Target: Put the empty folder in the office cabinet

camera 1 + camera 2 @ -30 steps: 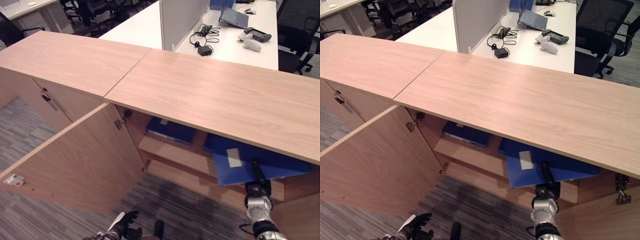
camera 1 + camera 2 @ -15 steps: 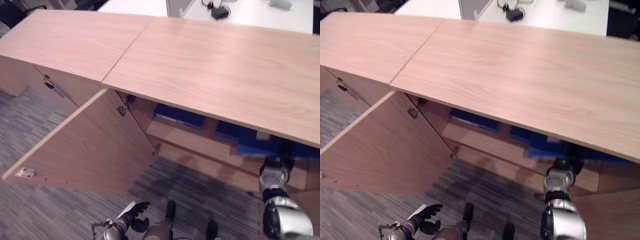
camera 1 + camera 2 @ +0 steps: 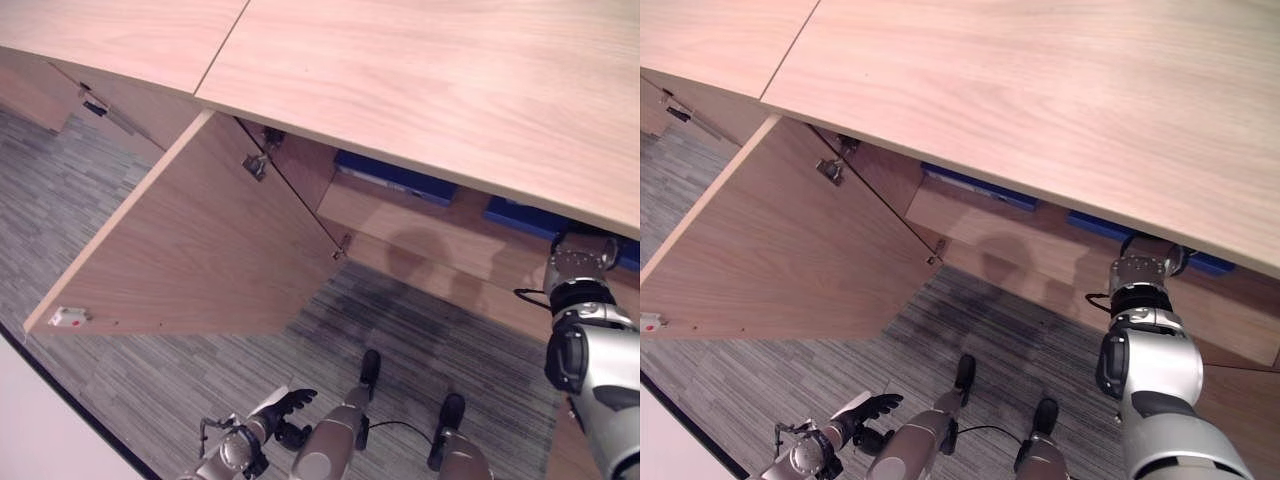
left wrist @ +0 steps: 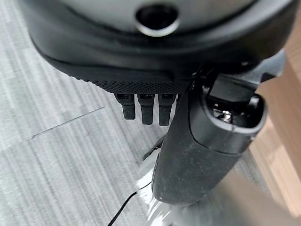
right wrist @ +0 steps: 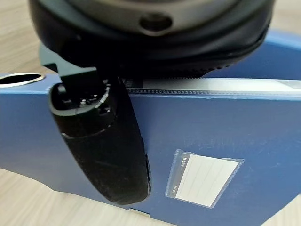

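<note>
The blue folder [image 5: 225, 136] lies inside the cabinet [image 3: 420, 90], nearly done. The right robot hand [image 5: 103, 150] is clamped on it and must let go. The left robot hand [image 3: 282, 408] hangs low, fingers apart.

Open wooden cabinet [image 3: 430, 90] with blue folders on its shelf

We see the cabinet standing on grey striped carpet [image 3: 130, 370], its left door [image 3: 200, 250] swung wide open. Inside, a light wood shelf [image 3: 440, 235] runs across the opening. A blue folder [image 3: 395, 177] lies flat on the shelf toward the left, and a second blue folder [image 3: 530, 218] lies on it further right, partly hidden under the top board. In the right wrist view, that folder [image 5: 225, 136] rests on the wooden shelf, a white label pocket [image 5: 204, 178] on its face.
</note>
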